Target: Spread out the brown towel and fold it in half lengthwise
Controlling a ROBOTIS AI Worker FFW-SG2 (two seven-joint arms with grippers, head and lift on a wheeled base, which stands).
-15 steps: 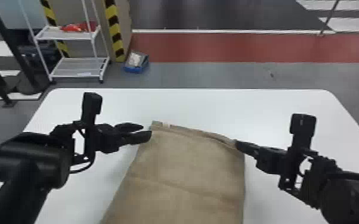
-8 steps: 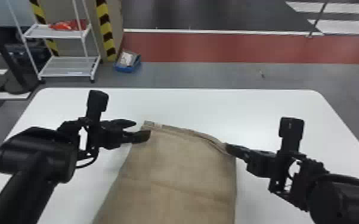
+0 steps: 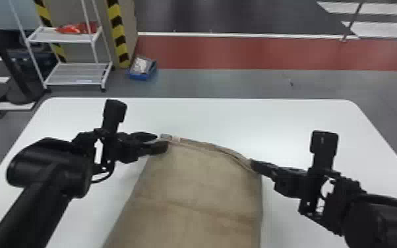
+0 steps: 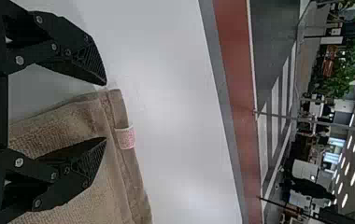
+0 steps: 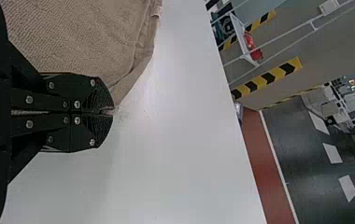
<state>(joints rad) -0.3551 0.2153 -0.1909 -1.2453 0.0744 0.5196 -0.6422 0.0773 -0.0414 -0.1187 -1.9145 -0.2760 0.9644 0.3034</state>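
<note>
The brown towel [image 3: 204, 184] lies on the white table, its far edge running between the two grippers and bulging up toward the right. At its far left corner is my left gripper [image 3: 163, 141], open; in the left wrist view the left gripper [image 4: 105, 112] has its fingers apart, with the towel's corner and small label between and beside them. My right gripper [image 3: 254, 165] is at the far right corner. In the right wrist view the right gripper [image 5: 108, 112] is shut on that corner of the towel [image 5: 82, 37].
The white table [image 3: 290, 122] extends around the towel on its far, left and right sides. Beyond its far edge stand a white shelf rack [image 3: 76, 74] with red items and a blue box [image 3: 142, 67] on the floor.
The view has shifted, so table and background sit somewhat farther left than before. The left gripper still stands open at its corner, and the right one keeps its hold.
</note>
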